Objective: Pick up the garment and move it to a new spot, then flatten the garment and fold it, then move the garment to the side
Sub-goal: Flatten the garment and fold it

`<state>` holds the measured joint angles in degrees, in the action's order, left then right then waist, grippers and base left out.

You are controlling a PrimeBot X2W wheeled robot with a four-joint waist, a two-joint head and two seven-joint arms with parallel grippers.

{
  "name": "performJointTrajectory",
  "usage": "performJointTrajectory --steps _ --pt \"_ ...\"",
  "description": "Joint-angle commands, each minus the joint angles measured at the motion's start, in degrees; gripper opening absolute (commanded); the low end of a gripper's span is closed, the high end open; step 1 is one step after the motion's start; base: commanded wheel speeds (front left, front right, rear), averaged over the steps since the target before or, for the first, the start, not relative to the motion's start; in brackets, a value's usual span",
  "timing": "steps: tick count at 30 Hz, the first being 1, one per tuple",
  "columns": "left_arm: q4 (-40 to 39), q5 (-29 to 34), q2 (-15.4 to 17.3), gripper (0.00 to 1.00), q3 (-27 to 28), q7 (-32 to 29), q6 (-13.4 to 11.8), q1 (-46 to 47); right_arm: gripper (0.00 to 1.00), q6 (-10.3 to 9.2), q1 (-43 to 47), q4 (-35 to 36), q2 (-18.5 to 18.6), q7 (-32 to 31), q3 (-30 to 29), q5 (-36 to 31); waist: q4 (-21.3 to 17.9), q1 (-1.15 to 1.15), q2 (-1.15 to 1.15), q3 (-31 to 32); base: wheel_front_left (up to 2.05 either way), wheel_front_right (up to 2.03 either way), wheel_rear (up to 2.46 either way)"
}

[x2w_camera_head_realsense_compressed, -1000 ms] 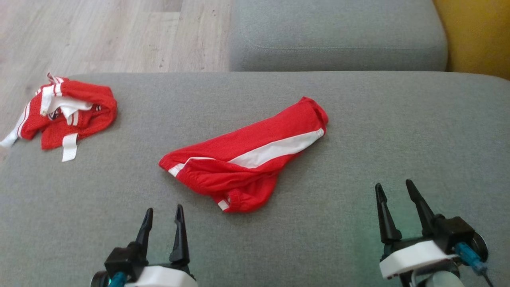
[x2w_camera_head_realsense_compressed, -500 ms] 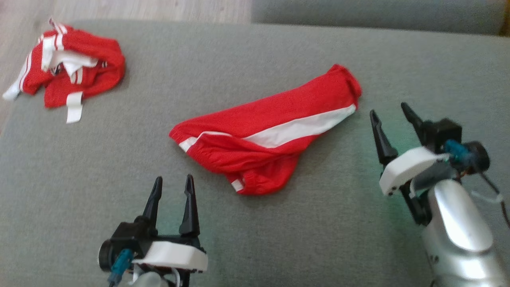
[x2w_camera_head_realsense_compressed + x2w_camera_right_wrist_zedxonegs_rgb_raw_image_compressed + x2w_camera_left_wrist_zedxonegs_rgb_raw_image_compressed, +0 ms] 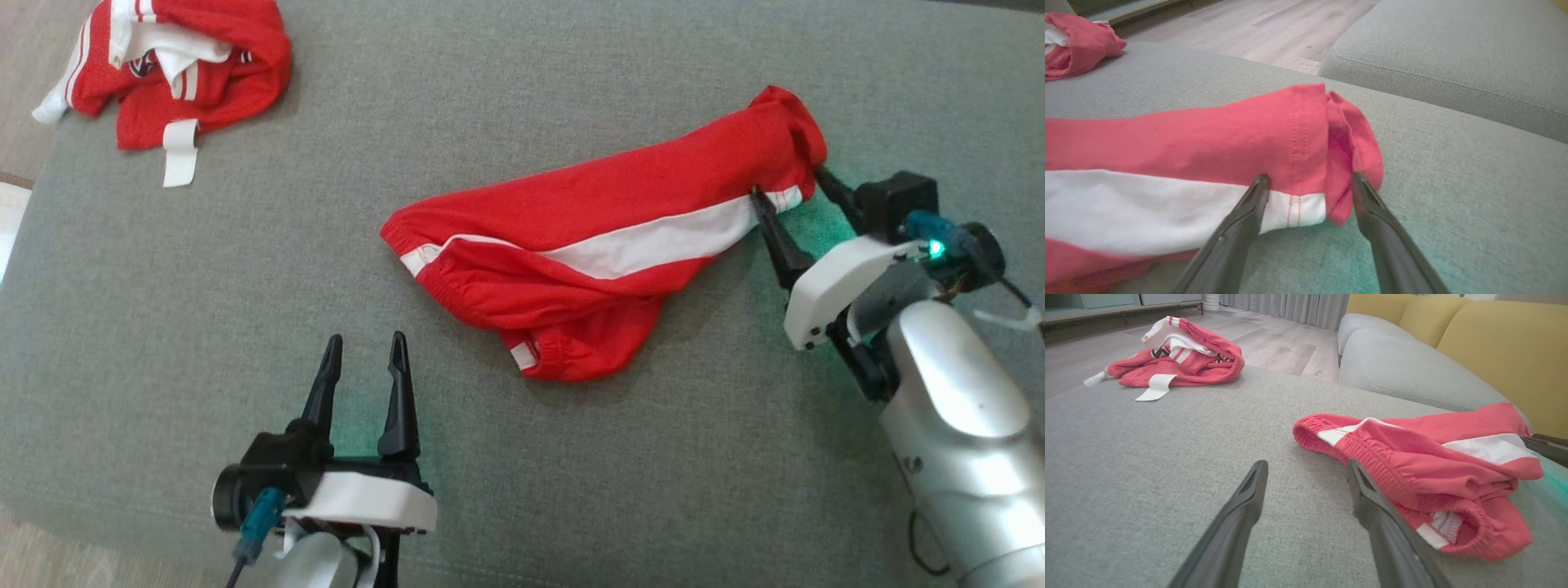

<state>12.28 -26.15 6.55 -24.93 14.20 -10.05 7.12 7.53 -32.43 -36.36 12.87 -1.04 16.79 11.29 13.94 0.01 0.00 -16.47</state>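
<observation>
The garment (image 3: 604,220), red shorts with a white side stripe, lies crumpled on the grey cushion (image 3: 204,286). My right gripper (image 3: 788,181) is open at the garment's right end, its two fingers straddling the stitched leg hem (image 3: 1306,134); the right wrist view shows my right gripper (image 3: 1310,176) with cloth between the tips. My left gripper (image 3: 366,337) is open and holds nothing, hovering low over the cushion a short way left of the elastic waistband (image 3: 1367,457). In the left wrist view, my left gripper (image 3: 1306,463) points past the garment's (image 3: 1412,457) left edge.
A second red and white garment (image 3: 188,57) lies bunched at the cushion's far left corner, close to the edge. Beyond are another grey cushion (image 3: 1404,371), a yellow sofa back (image 3: 1494,339) and wood floor (image 3: 1278,343).
The head camera has tilted down. My right gripper has reached forward to the garment's right end, and its fingers now straddle the hem. The left gripper has hardly moved; both stay open.
</observation>
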Motion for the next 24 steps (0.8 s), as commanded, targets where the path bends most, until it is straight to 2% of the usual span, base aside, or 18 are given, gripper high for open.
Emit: performJointTrajectory --steps 1,7,20,21,23,24 --pt "-1.28 0.38 0.08 1.00 1.82 0.55 0.02 1.91 1.00 -0.04 -1.57 0.96 0.67 0.22 1.31 0.51 0.16 -0.01 0.00 -0.29 0.00 0.00 0.00" --pt "-0.43 0.67 -0.27 1.00 2.02 0.68 0.23 2.35 1.00 -0.04 -3.64 -0.84 1.97 -0.36 6.20 3.79 0.21 -0.01 0.00 -0.96 0.00 0.00 0.00" --pt "0.38 1.23 -0.62 1.00 2.66 0.78 0.65 2.81 1.00 -0.04 -4.46 -0.24 3.63 0.17 15.21 11.33 -1.09 -0.01 0.00 -1.02 0.00 0.00 0.00" --pt "0.40 1.31 -0.62 1.00 2.72 0.78 0.74 2.87 0.92 -0.04 -4.88 -0.29 3.86 0.66 15.90 11.90 -1.13 -0.01 0.00 -1.09 0.00 0.00 0.00" --pt "0.45 1.41 -0.62 1.00 2.74 0.78 0.80 2.95 0.56 -0.04 -5.31 -0.64 4.01 0.85 16.46 12.39 -1.16 -0.01 0.00 -1.14 0.00 0.00 0.00" --pt "0.50 1.47 -0.62 1.00 2.75 0.78 0.81 2.99 0.46 -0.04 -5.54 -0.85 4.07 0.88 16.70 12.62 -1.15 -0.01 0.00 -1.14 0.00 0.00 0.00"
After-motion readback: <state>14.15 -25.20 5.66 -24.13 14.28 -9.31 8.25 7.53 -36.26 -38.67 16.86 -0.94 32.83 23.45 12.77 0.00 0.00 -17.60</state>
